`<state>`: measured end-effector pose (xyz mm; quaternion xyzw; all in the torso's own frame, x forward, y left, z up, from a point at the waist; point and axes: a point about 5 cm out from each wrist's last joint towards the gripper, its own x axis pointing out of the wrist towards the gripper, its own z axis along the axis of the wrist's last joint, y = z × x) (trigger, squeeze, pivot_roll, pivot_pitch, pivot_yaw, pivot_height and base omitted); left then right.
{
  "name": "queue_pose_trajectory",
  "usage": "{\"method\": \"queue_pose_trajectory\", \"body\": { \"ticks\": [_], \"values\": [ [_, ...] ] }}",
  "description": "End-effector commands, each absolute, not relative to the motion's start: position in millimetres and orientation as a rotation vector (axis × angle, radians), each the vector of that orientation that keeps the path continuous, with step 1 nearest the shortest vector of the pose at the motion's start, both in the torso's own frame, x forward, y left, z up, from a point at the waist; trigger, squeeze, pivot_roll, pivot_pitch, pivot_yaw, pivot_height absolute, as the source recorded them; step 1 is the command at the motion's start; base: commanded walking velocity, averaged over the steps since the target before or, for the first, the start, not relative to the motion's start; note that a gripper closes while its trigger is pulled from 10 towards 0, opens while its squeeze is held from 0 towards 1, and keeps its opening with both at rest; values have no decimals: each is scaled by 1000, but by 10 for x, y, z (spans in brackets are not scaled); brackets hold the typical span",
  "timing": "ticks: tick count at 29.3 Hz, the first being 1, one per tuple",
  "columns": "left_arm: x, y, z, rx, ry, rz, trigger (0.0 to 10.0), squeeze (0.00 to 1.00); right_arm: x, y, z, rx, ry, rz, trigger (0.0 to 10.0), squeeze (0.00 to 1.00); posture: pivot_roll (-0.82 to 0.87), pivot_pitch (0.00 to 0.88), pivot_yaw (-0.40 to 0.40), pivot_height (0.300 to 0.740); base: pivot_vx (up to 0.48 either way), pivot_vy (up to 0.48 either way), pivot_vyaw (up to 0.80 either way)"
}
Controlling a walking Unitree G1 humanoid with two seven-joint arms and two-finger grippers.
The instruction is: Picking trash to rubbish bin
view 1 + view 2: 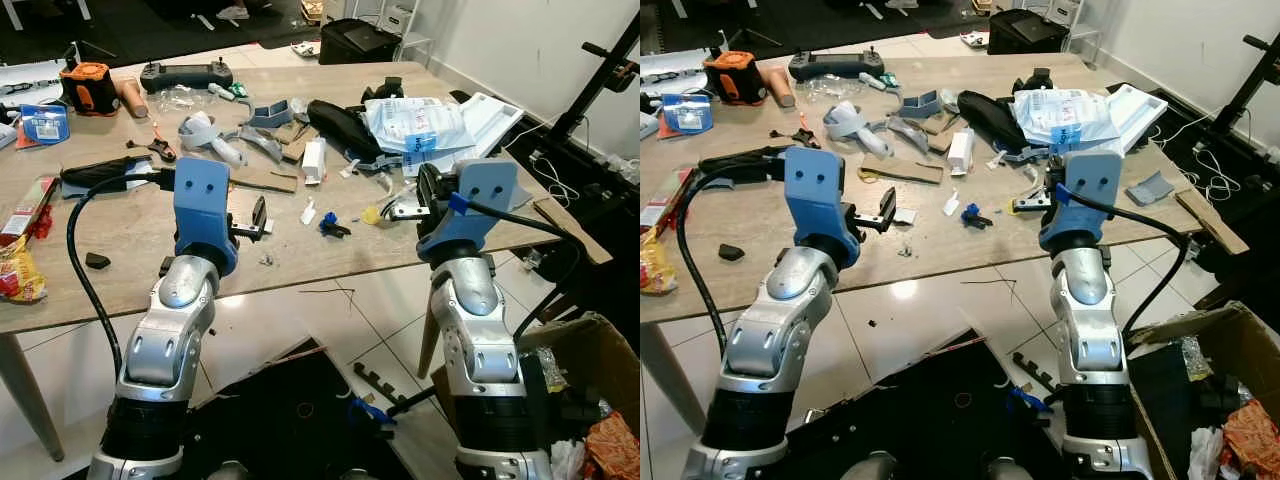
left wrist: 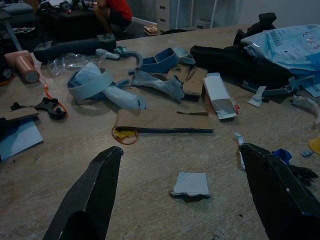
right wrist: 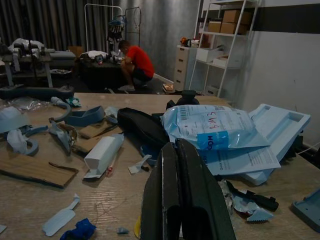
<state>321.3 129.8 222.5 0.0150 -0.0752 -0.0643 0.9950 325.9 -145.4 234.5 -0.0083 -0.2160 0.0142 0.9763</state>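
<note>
My left gripper (image 2: 181,150) hovers open low over the wooden table (image 1: 130,230), its fingers wide apart. A small grey-white paper scrap (image 2: 190,184) lies on the table between them, untouched. Just beyond are a cardboard strip (image 2: 162,121) and a white carton (image 2: 219,95). My right gripper (image 3: 175,145) is shut with nothing visible in it, near the table's front right edge beside a yellow piece (image 1: 371,214) and a blue scrap (image 1: 330,224). A cardboard box (image 1: 585,345) with rubbish in it stands on the floor at lower right.
The table holds blue plastic parts (image 1: 205,132), a black pouch (image 1: 340,125), plastic mailers (image 1: 420,120), a controller (image 1: 186,73) and snack packets (image 1: 20,270). A person in a red shirt (image 3: 136,60) crouches beyond the table. A black stand (image 1: 590,90) rises at right.
</note>
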Motion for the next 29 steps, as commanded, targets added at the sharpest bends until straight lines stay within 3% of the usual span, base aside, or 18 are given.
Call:
{"method": "queue_pose_trajectory", "body": {
  "ticks": [1,8,29],
  "values": [
    [3215,1262,2192,24,-144,-131,10000,0,3229,-1441,2328,-5,-429,33,10000,0,72,122,-22,740,0,0,0],
    [3206,1264,2244,-2,-180,-117,10000,0,3199,-1360,2362,38,-448,78,10000,0,74,112,-23,740,0,0,0],
    [3198,1280,2256,-18,-193,-105,10000,0,3185,-1303,2357,51,-436,124,10000,0,72,119,-25,740,284,0,0]
  ]
}}
